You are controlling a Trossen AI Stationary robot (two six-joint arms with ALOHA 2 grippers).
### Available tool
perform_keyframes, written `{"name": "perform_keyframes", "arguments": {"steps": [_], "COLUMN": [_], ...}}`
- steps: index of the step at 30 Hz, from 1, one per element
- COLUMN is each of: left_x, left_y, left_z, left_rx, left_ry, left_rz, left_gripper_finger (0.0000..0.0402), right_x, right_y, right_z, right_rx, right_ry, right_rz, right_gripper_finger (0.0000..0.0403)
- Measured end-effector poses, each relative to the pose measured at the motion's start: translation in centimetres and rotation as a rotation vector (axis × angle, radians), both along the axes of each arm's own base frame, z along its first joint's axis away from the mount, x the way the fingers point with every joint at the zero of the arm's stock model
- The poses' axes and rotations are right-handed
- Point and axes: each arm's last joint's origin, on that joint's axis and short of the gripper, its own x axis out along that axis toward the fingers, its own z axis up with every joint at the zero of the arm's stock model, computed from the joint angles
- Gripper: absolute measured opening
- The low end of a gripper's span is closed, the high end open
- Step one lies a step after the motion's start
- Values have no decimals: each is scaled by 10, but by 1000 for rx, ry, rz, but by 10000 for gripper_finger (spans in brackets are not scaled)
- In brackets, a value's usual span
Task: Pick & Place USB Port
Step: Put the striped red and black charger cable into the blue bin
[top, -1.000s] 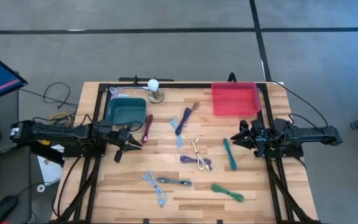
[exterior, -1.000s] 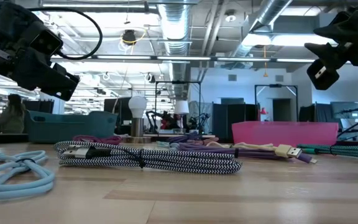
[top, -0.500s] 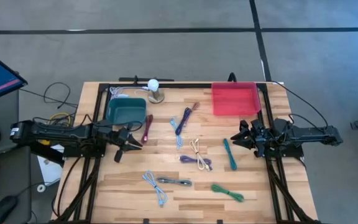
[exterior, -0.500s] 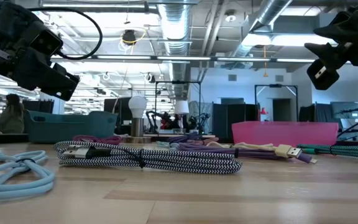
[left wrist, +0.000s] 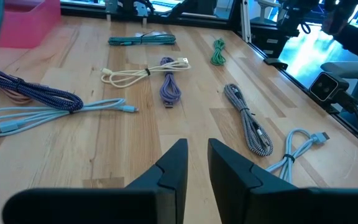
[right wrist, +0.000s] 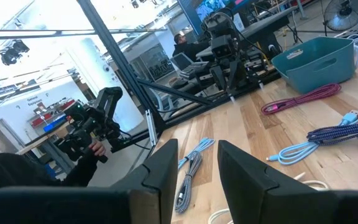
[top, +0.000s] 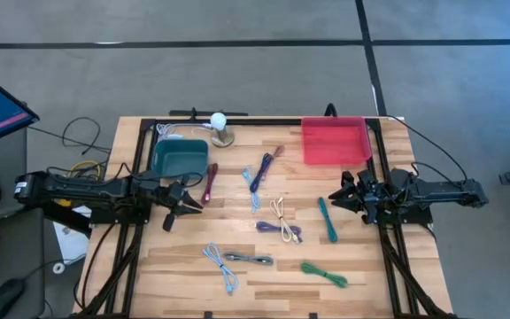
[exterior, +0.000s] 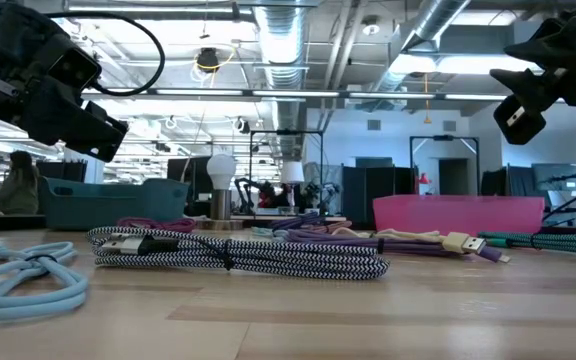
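Top view of a wooden surface (top: 175, 275) strewn with bundled USB cables. The left end effector (top: 184, 206) hovers at the left edge, just beside a teal bin (top: 179, 158); its fingers (left wrist: 174, 163) stand slightly apart and hold nothing. The right end effector (top: 336, 197) hovers at the right edge, near a teal cable (top: 328, 220) and below a red tray (top: 335, 141); its fingers (right wrist: 165, 163) are likewise apart and empty. Between the arms lie a cream cable (top: 279, 211), a purple cable (top: 280, 230), a dark blue cable (top: 263, 167) and a maroon cable (top: 211, 182). Toward the front edge lie a light blue cable (top: 221, 267), a black-and-white braided cable (top: 249, 259) and a green cable (top: 325, 274). A small lamp, apparently, stands at the far edge (top: 220, 128).
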Motion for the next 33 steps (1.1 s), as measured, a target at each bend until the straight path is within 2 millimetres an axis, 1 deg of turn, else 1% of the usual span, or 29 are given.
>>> {"name": "perform_keyframes", "arguments": {"steps": [25, 27, 30, 33], "left_x": [0, 0, 0, 1], "left_y": [0, 0, 0, 0], "left_z": [2, 2, 3, 10], "left_rx": [1, 1, -6, -3], "left_ry": [-23, -25, -32, -99], "left_rz": [0, 0, 1, 1], "left_gripper_finger": [62, 62, 62, 62], "right_x": [0, 0, 0, 0], "right_y": [0, -1, -3, -4], "right_z": [0, 0, 0, 0], "right_rx": [0, -2, -33, -105], "right_ry": [-1, -1, -5, -12], "right_rz": [-13, -34, -86, -128], "right_gripper_finger": [107, 107, 107, 107]}}
